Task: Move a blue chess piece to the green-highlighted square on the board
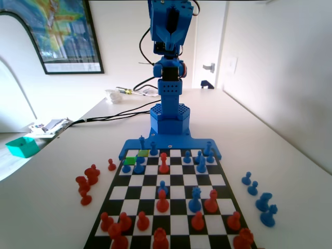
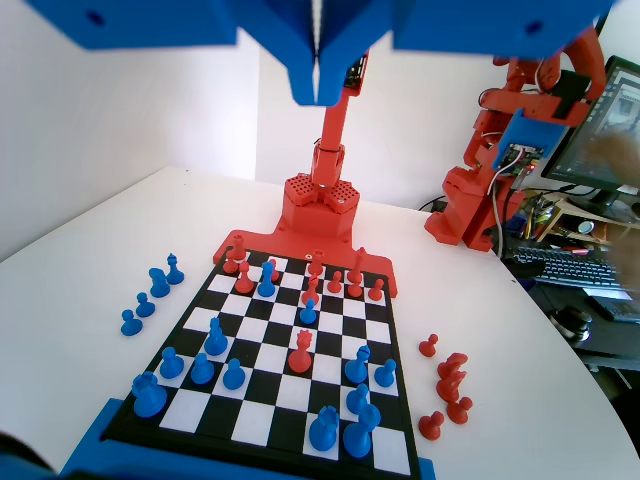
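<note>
The tool hangs high above the tabletop. In the wrist view its two blue jaws come down from the top edge pressed together, with only a hairline slit between them and nothing held. From the fixed view, the blue arm stands upright at the far end on its perforated base, folded up well clear of the pieces.

Below it lies the board, its blue rim joined to that base. The blue chess piece, slim and pointed, stands upright on the far row toward the left of the fixed view. It is at the back edge of the paler yellow-green square, though I cannot tell whether its foot is fully on it. The green-highlighted square lies one step nearer and to the left of that, diagonally touching it. Its tinted surface shows bare, and a blue pawn stands just at its near side.

A red piece stands near the middle of the far rows, among other blue pieces. More red ones crowd the near rows.

Off the board, a cluster of red pieces sits on the left of the fixed view, and a group of blue pieces on the right. Further left sits a teal box, and a framed picture hangs on the wall.
</note>
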Motion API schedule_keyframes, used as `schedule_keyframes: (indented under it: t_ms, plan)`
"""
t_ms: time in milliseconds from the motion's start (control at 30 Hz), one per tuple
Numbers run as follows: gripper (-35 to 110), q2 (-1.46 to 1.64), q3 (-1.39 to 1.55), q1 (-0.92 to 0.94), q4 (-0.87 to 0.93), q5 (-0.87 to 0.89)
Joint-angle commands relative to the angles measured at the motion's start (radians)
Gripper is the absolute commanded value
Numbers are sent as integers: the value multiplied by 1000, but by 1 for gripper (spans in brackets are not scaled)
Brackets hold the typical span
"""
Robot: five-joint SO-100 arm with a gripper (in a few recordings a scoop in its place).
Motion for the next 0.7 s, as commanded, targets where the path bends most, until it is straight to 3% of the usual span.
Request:
schedule_keyframes:
  t_ms: [0, 667]
  plan:
    - [1, 5, 3, 2, -17, -12]
    - [1, 5, 3, -11, -17, -12]
